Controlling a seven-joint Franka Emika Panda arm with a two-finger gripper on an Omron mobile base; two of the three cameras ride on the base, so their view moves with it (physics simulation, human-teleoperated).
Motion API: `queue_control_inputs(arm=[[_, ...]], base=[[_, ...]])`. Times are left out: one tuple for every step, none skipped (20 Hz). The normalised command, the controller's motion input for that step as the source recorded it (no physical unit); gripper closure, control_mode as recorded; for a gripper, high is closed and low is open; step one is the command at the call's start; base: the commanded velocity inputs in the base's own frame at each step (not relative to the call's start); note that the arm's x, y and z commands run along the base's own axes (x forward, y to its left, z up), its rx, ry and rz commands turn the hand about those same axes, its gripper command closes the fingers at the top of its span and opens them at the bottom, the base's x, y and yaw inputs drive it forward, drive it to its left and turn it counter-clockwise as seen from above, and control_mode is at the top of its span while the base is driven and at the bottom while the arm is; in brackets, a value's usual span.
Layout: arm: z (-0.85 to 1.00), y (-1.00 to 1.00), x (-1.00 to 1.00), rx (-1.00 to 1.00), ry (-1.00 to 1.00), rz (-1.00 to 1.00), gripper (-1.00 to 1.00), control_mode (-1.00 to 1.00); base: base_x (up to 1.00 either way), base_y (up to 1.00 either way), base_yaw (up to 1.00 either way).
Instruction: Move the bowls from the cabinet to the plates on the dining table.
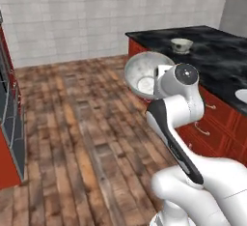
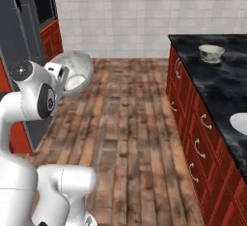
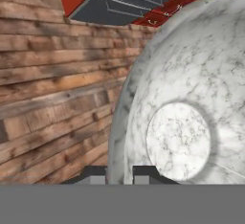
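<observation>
Mottled white-grey bowl (image 3: 191, 98) is held up in the air on its side, its hollow facing the hand camera, above the wooden floor (image 1: 82, 123) just short of the dining table (image 1: 217, 56). The gripper (image 3: 119, 174) is clamped on the bowl's rim, one finger on each side of the wall. To the right of the bowl, a pale plate (image 2: 240, 122) lies on the table's near part. Farther along the table, a cream bowl (image 2: 211, 52) sits upright.
</observation>
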Motion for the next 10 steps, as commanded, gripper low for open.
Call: queue_control_inputs(arm=[[0.00,0.00,0.00,0.00,0.00,0.00,1.00,1.00],[0.00,0.00,0.00,0.00,0.00,0.00,1.00,1.00],[0.00,0.00,0.00,0.00,0.00,0.00,1.00,1.00],[0.00,0.00,0.00,0.00,0.00,0.00,1.00,1.00],[0.00,0.00,0.00,0.00,0.00,0.00,1.00,1.00],[0.00,0.00,0.00,0.00,0.00,0.00,1.00,1.00],[0.00,0.00,0.00,0.00,0.00,0.00,1.00,1.00],[0.00,0.00,0.00,0.00,0.00,0.00,1.00,1.00],[0.00,0.00,0.00,0.00,0.00,0.00,1.00,1.00],[0.00,0.00,0.00,0.00,0.00,0.00,1.00,1.00]], base=[[0.19,-0.02,-0.61],[0.15,0.00,-0.62],[0.01,0.00,-0.61],[0.00,0.00,-0.62],[0.00,0.00,-0.63],[0.06,0.00,-0.65],[0.06,0.00,-0.63],[0.15,0.00,-0.62],[0.11,0.00,-0.61],[0.17,0.00,-0.61]])
